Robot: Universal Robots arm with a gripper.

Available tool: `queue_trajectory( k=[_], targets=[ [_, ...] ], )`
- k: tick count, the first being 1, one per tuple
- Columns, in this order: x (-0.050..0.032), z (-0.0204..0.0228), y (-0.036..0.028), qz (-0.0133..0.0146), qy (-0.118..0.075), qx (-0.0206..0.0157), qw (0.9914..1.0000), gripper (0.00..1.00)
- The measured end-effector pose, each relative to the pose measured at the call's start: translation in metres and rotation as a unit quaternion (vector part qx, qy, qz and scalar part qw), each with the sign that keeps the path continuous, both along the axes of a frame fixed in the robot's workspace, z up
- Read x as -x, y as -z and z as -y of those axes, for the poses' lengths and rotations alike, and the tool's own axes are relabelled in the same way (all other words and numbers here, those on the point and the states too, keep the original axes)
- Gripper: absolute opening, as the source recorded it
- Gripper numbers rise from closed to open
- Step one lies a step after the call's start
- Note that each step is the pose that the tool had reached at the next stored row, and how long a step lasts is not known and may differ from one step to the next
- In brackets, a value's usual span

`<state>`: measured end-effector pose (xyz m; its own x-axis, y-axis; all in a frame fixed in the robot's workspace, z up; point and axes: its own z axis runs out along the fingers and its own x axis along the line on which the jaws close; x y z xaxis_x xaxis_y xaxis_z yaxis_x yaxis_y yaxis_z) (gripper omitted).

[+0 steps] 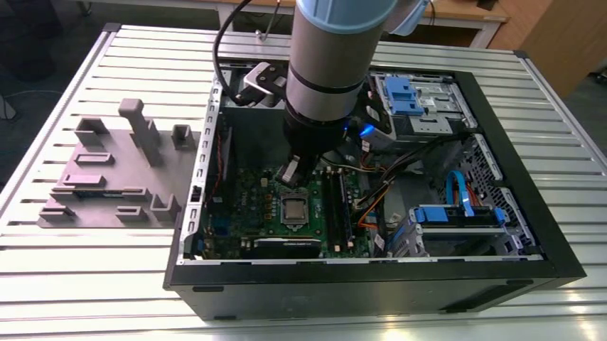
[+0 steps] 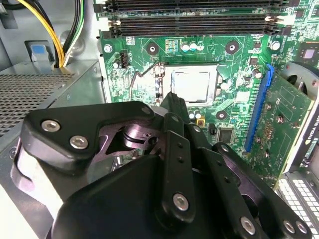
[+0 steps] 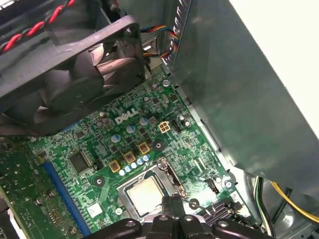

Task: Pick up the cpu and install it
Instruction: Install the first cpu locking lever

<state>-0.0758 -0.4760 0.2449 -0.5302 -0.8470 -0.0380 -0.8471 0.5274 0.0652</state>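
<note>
Gripper: the black, bolted gripper (image 1: 292, 172) hangs inside the open computer case, just above the socket area of the board; in both wrist views its fingertips (image 2: 172, 102) come together to a narrow point with nothing between them, so I judge it pressed together and empty.

Cpu: the small flat square chip with a shiny silver-grey metal top (image 1: 295, 209) lies flat in the metal-framed socket (image 2: 162, 82) on the board, directly ahead of the gripper tip; it shows again in the first wrist view (image 3: 145, 193). Gripper and chip look close, but contact cannot be told.

Board: the green circuit board (image 3: 149, 134) lies flat on the case floor, with long black memory slots (image 2: 194, 22) beside the socket and a blue expansion slot (image 2: 259, 107) on the far side.

Case: the black open tower case (image 1: 379, 288) rests on its side on the ribbed metal desk (image 1: 85, 249).

Fixture: the grey plastic block tray (image 1: 114, 177) stands on the desk toward the exterior view's left, well apart from the gripper.

Progress: judged from the chip's seat in the socket, pick-up and placement appear done; whether the socket's retaining lever is closed cannot be told.
</note>
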Motion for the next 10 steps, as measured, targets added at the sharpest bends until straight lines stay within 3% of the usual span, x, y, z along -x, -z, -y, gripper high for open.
queue_trajectory(
  k=[4,10],
  targets=[
    [-0.0010,0.0000,0.0000,0.0000,0.000,0.0000,1.00000,0.10],
    [-0.0170,0.0000,0.0004,-0.0006,0.000,0.0000,1.00000,0.10]
  ],
)
